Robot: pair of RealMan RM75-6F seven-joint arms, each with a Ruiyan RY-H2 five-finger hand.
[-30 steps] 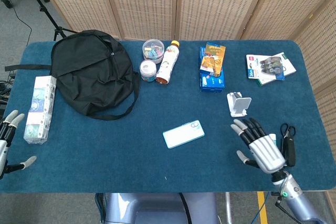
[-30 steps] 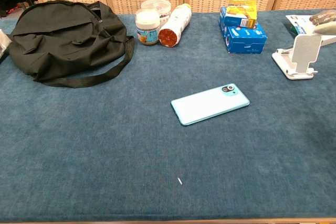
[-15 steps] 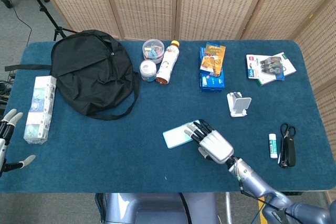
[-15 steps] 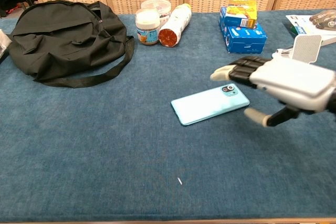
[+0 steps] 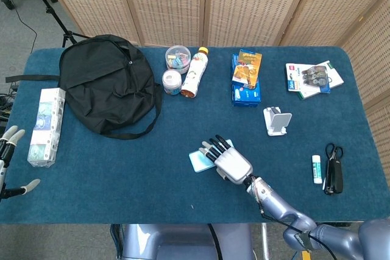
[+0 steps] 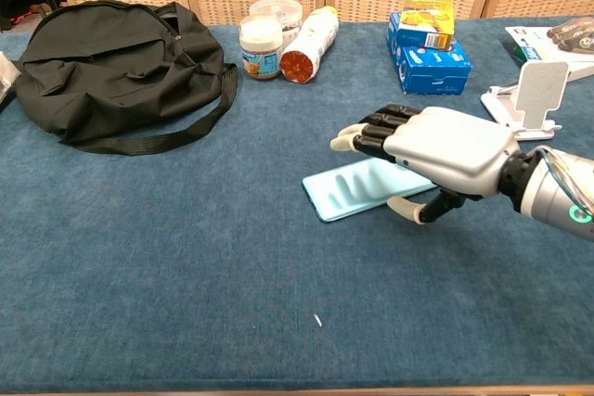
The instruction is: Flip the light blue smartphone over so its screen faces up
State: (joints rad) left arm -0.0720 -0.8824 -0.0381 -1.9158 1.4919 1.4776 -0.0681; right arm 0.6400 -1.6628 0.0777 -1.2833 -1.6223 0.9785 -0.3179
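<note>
The light blue smartphone (image 5: 197, 162) lies flat on the blue table, back up, and its left end (image 6: 345, 194) shows in the chest view. My right hand (image 5: 226, 159) hovers just above the phone's right half with its fingers stretched out to the left and spread, holding nothing. From the chest view the right hand (image 6: 436, 146) hides the camera end, and its thumb hangs by the phone's near edge. Whether it touches the phone I cannot tell. My left hand (image 5: 7, 148) is at the table's far left edge, with its fingers apart and nothing in it.
A black backpack (image 5: 106, 83) lies at the back left, beside a white box (image 5: 47, 125). Jars, a bottle (image 6: 311, 44) and blue boxes (image 6: 429, 57) line the back. A white phone stand (image 6: 534, 99) is right of the hand. Scissors (image 5: 333, 165) and a glue stick (image 5: 315, 168) lie far right.
My right hand has swept from the table's right front leftward to over the phone, now covering its camera end. The phone has not moved. The left hand has barely shifted.
</note>
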